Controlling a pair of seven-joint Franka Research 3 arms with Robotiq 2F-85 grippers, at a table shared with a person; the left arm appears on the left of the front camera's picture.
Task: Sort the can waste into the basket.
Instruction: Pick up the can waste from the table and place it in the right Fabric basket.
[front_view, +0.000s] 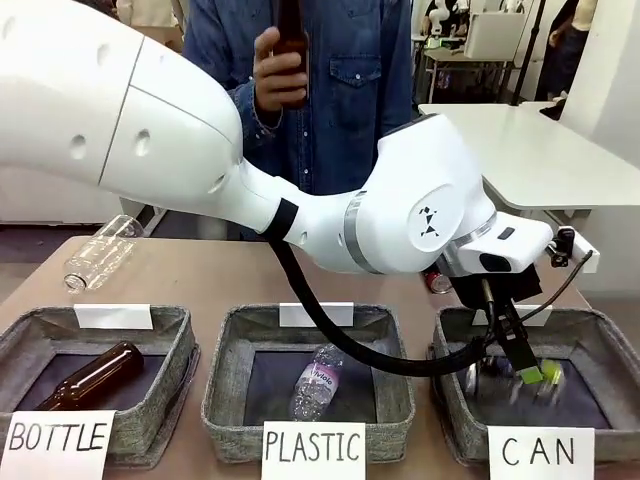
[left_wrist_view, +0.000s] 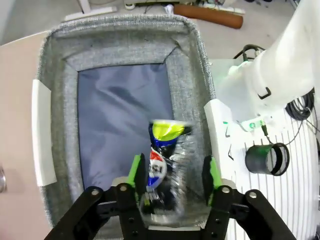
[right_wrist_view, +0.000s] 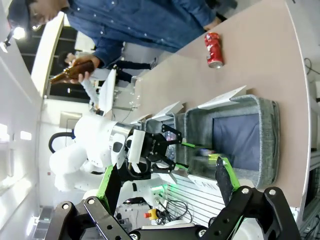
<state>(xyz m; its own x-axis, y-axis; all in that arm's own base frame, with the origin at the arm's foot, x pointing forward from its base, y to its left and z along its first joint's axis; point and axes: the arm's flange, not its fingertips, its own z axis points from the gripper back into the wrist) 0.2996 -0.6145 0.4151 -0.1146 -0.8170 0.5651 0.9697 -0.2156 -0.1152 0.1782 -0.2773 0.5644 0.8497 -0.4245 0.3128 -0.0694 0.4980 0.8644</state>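
My left arm reaches across to the grey basket (front_view: 600, 335) behind the "CAN" sign (front_view: 540, 450). Above the basket (left_wrist_view: 125, 35), my left gripper (front_view: 528, 372) (left_wrist_view: 172, 172) is open, its green pads standing apart. A dented dark blue can (left_wrist_view: 167, 160) is motion-blurred between the pads, over the dark basket floor; it is a blur (front_view: 500, 378) in the front view. A red can (front_view: 437, 281) (right_wrist_view: 213, 49) lies on the table behind the basket (right_wrist_view: 267, 115), partly hidden by my arm. My right gripper (right_wrist_view: 167, 175) is open and holds nothing.
The middle basket (front_view: 225, 400), signed "PLASTIC", holds a clear bottle (front_view: 318, 380). The left one (front_view: 175, 385), signed "BOTTLE", holds a brown bottle (front_view: 95, 375). Another clear bottle (front_view: 100, 250) lies at the table's far left. A person's hand (front_view: 275, 75) holds a brown bottle (front_view: 290, 35).
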